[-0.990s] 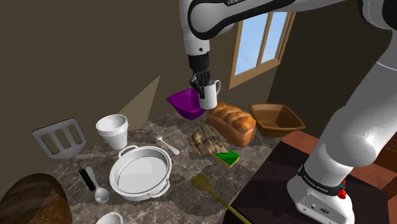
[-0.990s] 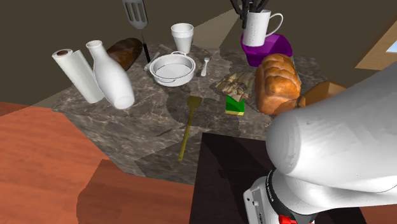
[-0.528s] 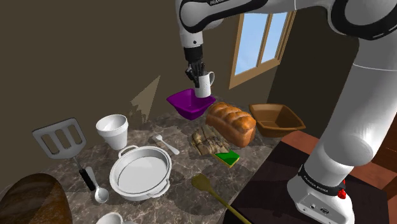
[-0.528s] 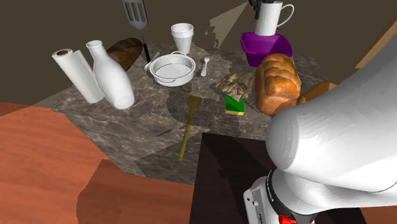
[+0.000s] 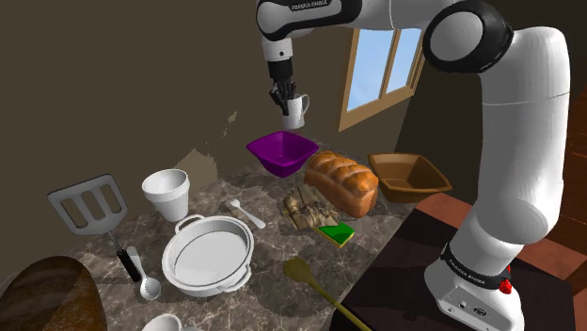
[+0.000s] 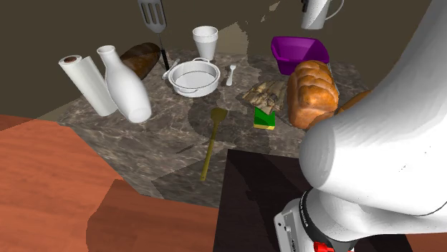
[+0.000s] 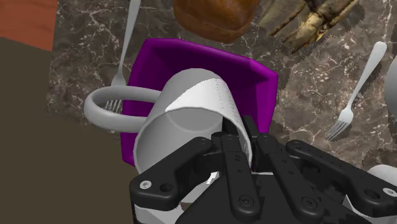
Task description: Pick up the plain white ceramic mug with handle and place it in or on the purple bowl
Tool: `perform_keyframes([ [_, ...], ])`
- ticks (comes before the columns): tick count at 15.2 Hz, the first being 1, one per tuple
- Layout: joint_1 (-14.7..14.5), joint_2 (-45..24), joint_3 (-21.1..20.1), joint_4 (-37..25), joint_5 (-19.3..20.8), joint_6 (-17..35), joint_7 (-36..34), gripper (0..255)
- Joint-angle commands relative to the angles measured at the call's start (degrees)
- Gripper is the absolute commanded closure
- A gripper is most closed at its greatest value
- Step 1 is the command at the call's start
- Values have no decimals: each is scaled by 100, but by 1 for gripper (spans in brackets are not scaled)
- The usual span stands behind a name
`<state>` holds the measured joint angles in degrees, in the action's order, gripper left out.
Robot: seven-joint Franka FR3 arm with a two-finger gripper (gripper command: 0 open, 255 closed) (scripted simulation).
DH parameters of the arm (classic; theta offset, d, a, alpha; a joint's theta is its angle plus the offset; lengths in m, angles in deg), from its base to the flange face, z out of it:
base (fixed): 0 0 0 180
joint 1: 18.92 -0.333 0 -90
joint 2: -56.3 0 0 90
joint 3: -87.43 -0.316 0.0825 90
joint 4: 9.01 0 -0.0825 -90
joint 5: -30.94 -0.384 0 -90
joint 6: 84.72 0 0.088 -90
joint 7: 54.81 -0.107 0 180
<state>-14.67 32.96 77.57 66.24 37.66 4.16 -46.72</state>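
The claw (image 5: 285,98) is hanging high over the far end of the desk (image 5: 273,268), closed on the rim of the mug (image 5: 295,111), with one finger inside the mug and the other pressing on its outer wall. The mug is being held in the air, clear of everything, with its handle pointing toward the window (image 5: 386,56) in the shoulder view. The bowl (image 5: 281,152) is sitting on the desk below the mug, well apart from it, next to the loaf (image 5: 343,181). In the second exterior view the mug (image 6: 316,12) is showing at the top edge, above the bowl (image 6: 299,51) and the loaf (image 6: 311,91). In the wrist view the claw (image 7: 238,135) is clasping the mug (image 7: 184,114) at its lip, and the mug is hanging above the bowl (image 7: 197,60), while the handle is reaching past the bowl's rim over a fork (image 7: 125,54) on the desk. A second fork (image 7: 354,95) is lying on the other side of the bowl. Nearer the stand, a pot (image 5: 209,252), a white cup (image 5: 167,193), a spatula (image 5: 89,207), a wooden spoon (image 5: 315,287) and a green packet (image 5: 336,233) are resting on the desk. A brown dish (image 5: 406,175) is sitting beyond the loaf. A bottle (image 6: 125,84) and a paper roll (image 6: 89,84) are standing at the second exterior view's left.
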Motion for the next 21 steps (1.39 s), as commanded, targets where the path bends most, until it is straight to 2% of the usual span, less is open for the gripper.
perform_keyframes([
  [1,2,-619,58,-943,86,-319,132,255],
  [2,-1,-913,87,-1421,121,-499,201,255],
  [12,62,-798,88,-461,110,341,142,255],
  [21,88,-842,96,75,125,918,97,255],
])
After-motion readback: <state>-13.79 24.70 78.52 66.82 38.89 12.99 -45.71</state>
